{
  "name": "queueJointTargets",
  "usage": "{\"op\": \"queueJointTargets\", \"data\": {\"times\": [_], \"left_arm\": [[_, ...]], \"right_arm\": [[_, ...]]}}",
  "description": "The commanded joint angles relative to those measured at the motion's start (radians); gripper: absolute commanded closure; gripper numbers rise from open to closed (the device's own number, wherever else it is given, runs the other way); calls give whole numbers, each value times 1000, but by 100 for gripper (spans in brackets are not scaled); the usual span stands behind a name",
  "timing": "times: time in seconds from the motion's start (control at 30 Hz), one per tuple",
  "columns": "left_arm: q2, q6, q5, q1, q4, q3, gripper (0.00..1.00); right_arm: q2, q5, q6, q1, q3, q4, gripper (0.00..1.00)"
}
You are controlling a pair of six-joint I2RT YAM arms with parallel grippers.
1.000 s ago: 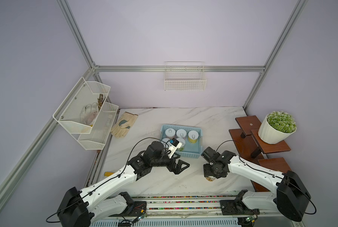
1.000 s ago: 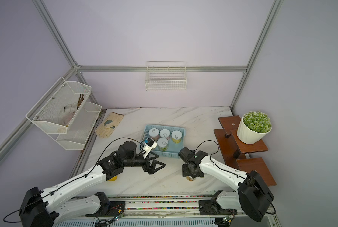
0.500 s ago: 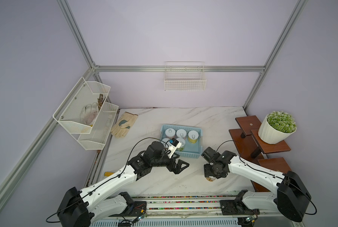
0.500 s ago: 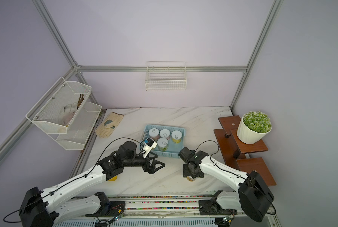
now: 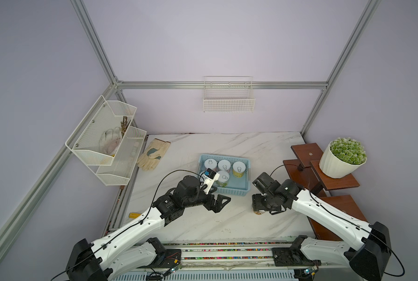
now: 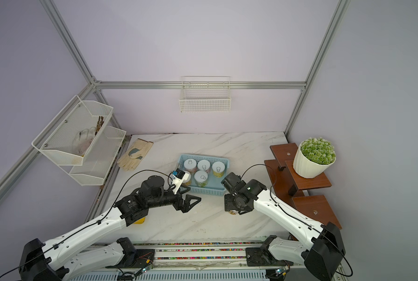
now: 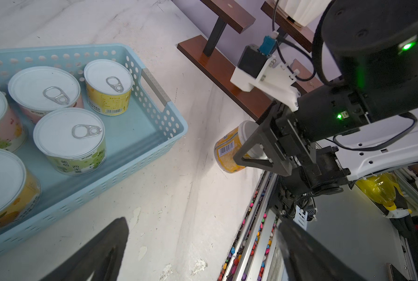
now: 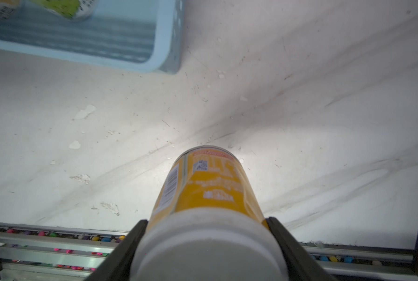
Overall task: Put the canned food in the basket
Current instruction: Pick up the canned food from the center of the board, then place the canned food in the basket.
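- The white marble-patterned tabletop (image 5: 203,223) carries everything. The task's things sit in its middle, within reach of both arms.
- The left gripper (image 5: 222,204) hangs just in front of the basket with its fingers spread wide and nothing between them. It seems parked there to leave the way free.
- The right gripper (image 8: 206,226) reaches down near the table's front edge. Its black fingers (image 8: 135,233) press on both sides of the last tin's cap, gripping it from above, probably so it stays upright for the carry.
- A white two-tier mesh shelf rack (image 5: 101,136) on the side frame, a white wire wall basket (image 5: 228,102) on the back wall and a brown wooden stepped shelf (image 5: 305,152) holding a white ribbed plant pot (image 5: 336,165) all stand well apart from the route.
- The light blue rectangular plastic basket (image 5: 231,191) with perforated sides lies centrally. Its near wall stands between the tin and the bare floor in its near right corner, so the tin must probably clear the rim.
- A pair of cream work gloves (image 5: 153,155) lies beside the rack, out of the way.
- Five short tins with silvery pull-ring tops (image 7: 69,136) stand upright in the basket, crowded to its left and back.
- The sixth tin, yellow-labelled with a plain white cap (image 7: 227,150), is outside, near the basket's front right corner. Whether it has left the table cannot be told.
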State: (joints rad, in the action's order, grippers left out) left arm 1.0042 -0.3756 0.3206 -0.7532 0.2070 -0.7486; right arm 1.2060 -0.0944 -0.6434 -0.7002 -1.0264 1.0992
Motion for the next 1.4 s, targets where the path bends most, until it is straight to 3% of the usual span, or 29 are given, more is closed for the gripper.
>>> {"op": "queueJointTargets", "data": {"times": [0.0,0.4,0.77,1.03,1.37], "left_arm": [[-28,-7,-13,30,-25,11,0],[-104,-101,78,147,-127,107,0],[-194,-170,45,227,-158,193,0],[-245,-191,-25,263,-124,216,0],[-250,-195,-21,279,-116,216,0]], "right_arm": [[29,-18,58,7,-115,42,100],[288,-124,158,8,-442,57,100],[571,-116,297,45,-675,39,100],[685,-50,356,91,-747,23,100],[757,-45,369,109,-764,20,100]]}}
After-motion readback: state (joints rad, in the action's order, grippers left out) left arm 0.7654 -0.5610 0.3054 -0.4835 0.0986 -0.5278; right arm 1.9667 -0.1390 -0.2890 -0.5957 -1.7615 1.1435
